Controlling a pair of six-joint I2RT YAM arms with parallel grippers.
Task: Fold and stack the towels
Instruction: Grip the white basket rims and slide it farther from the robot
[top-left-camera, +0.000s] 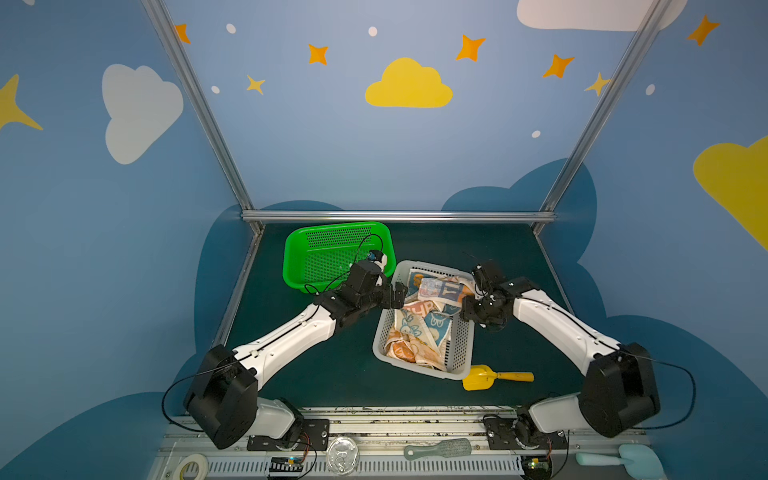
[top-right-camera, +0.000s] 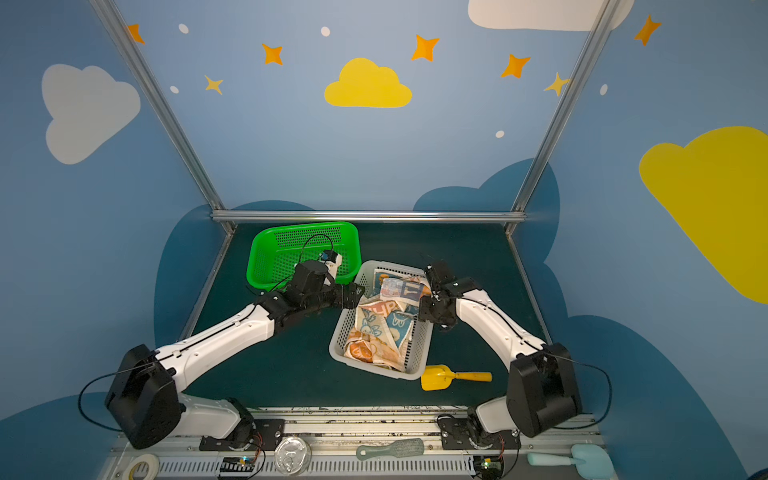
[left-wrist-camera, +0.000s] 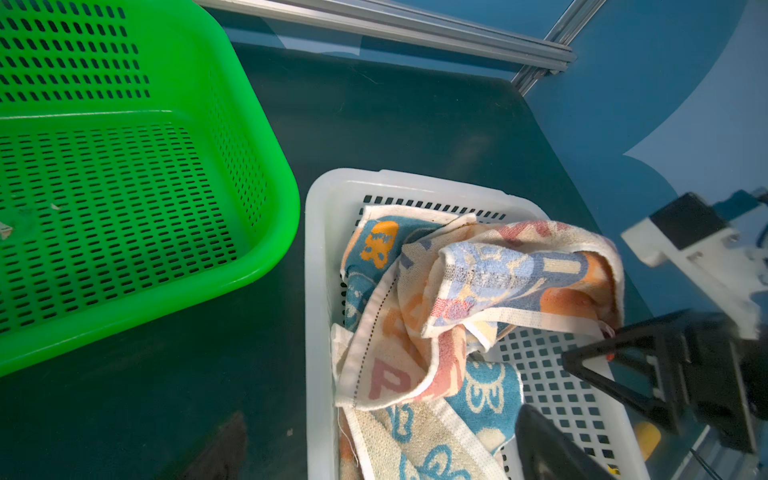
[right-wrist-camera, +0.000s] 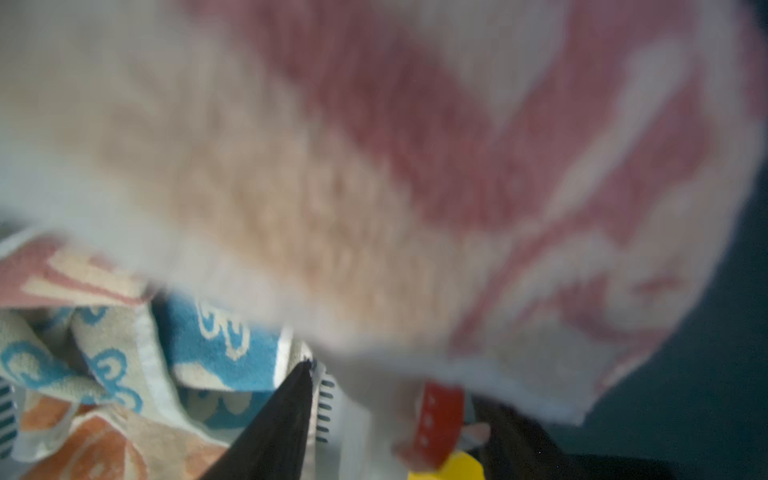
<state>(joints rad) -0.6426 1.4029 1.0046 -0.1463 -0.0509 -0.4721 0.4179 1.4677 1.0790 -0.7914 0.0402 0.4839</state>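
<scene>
White basket (top-left-camera: 459, 340) of towels (top-left-camera: 419, 328) beside green basket (top-left-camera: 291, 266); left gripper (top-left-camera: 398, 294) agape, right gripper (top-left-camera: 475, 286) closing on top towel (top-left-camera: 440, 289).

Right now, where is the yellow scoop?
In both top views the yellow scoop lies on the table, right of centre, beside the near right corner of the white basket, handle pointing right.

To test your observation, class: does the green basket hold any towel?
No, in the left wrist view the green basket has a perforated floor bare of cloth; the towels are bunched in the white basket.
</scene>
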